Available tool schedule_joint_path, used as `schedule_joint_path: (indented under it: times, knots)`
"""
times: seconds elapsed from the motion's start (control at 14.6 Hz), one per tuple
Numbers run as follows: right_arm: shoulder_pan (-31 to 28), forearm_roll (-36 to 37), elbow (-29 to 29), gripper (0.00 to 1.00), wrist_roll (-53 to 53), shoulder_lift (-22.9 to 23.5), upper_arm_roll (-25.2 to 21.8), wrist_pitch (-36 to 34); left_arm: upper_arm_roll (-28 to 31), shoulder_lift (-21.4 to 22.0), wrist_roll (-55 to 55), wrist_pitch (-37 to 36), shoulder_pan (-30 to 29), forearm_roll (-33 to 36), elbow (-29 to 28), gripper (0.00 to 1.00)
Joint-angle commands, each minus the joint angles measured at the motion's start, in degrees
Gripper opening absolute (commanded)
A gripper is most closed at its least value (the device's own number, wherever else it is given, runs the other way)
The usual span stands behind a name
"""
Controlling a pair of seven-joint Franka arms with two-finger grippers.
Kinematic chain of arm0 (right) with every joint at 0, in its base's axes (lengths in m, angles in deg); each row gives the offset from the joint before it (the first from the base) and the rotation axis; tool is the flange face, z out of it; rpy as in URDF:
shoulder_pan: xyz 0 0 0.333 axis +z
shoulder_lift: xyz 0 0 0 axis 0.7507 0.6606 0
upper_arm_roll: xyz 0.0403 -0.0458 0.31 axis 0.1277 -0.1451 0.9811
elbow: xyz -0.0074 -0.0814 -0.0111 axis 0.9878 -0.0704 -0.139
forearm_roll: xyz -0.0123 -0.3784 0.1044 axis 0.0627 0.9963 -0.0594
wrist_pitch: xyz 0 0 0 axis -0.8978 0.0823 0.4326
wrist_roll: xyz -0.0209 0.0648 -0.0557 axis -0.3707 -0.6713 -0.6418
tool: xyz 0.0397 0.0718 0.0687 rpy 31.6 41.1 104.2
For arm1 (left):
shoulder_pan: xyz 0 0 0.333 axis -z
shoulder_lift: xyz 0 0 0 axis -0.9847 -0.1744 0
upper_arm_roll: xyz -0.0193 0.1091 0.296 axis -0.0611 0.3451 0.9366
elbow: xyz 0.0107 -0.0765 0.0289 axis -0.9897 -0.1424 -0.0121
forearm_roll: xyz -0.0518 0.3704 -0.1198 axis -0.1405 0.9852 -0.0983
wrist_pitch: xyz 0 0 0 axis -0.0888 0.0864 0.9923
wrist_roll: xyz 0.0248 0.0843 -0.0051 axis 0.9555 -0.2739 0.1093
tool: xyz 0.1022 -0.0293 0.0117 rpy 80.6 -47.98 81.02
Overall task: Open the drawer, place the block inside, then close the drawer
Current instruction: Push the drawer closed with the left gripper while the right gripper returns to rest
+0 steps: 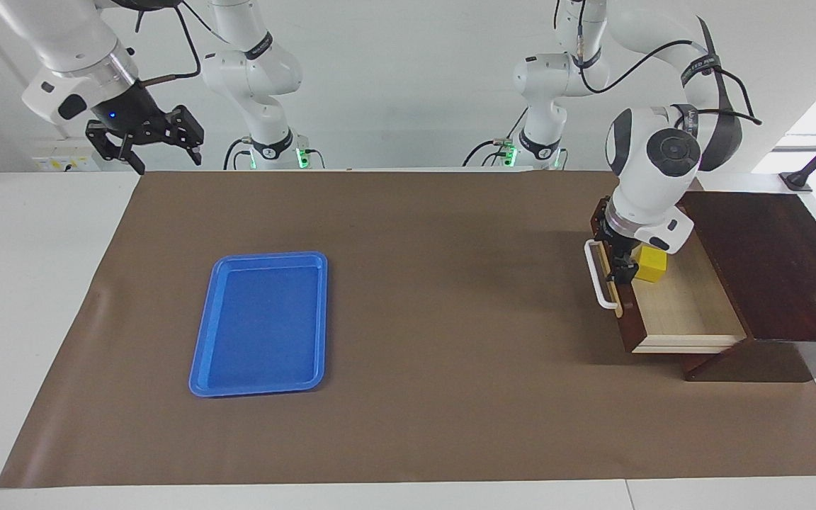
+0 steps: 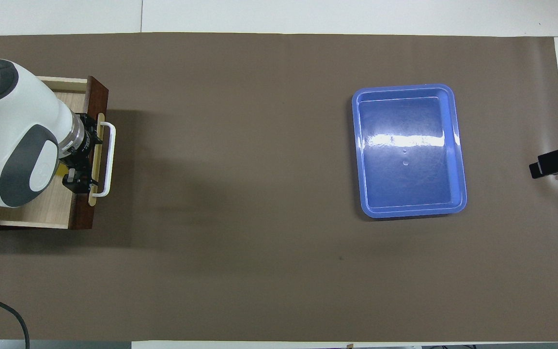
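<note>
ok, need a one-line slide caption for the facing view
Left gripper at the open drawer front, yellow block inside; right gripper waits raised, blue tray empty.

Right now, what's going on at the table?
The drawer is pulled open with the yellow block already inside. The left gripper is down at the drawer front by the white handle, seemingly to push it shut. The right gripper waits raised at its own end. The blue tray is empty.

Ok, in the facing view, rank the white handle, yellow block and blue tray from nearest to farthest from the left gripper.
1. White handle: right beside the left gripper, on the drawer front.
2. Yellow block: inside the drawer, close by.
3. Blue tray: toward the right arm's end.
</note>
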Motion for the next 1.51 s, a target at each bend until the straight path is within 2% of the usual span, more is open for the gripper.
schedule_joint_path:
  times: [0.0, 0.34, 0.69, 0.96, 1.24, 1.3, 1.37, 1.44]
  knots:
    - [-0.7, 2.8, 0.5, 1.00, -4.7, -0.3, 1.0, 0.1, 0.2, 1.4, 0.7, 1.1, -4.1, 4.2, -1.3, 1.00]
    - [-0.7, 4.7, 4.7, 1.00, -4.8, -0.3, 1.5, 6.6, 0.2, 1.3, 4.7, 1.7, -9.7, 4.3, 0.0, 1.00]
    - [-1.4, 4.0, 4.5, 1.00, -4.8, 0.2, 1.6, 6.5, 0.1, 1.5, 11.8, 3.8, -15.4, 4.2, -0.2, 1.00]
    - [-1.4, 3.7, 3.5, 1.00, -4.8, 0.6, 1.6, 5.7, 0.1, 1.3, 15.8, 3.8, -16.5, 4.0, 0.3, 1.00]
    - [-1.4, 3.7, 3.6, 1.00, -4.7, 0.9, 1.6, 6.2, -0.9, 2.8, 17.4, -0.4, -13.0, 2.8, 4.4, 1.00]
    - [-1.4, 3.7, 3.6, 1.00, -4.7, 1.3, 1.6, 6.3, -1.1, 3.3, 19.5, -1.1, -12.4, 1.2, 4.7, 1.00]
    - [-1.4, 3.7, 3.5, 1.00, -4.7, 1.4, 1.6, 6.1, -1.0, 6.1, 33.3, -4.7, -10.6, -1.6, 4.7, 1.00]
    - [-1.4, 3.6, 3.5, 1.00, -4.6, 1.3, 1.5, 5.9, -0.9, 7.3, 40.9, -6.1, -10.4, -4.1, 4.9, 1.00]
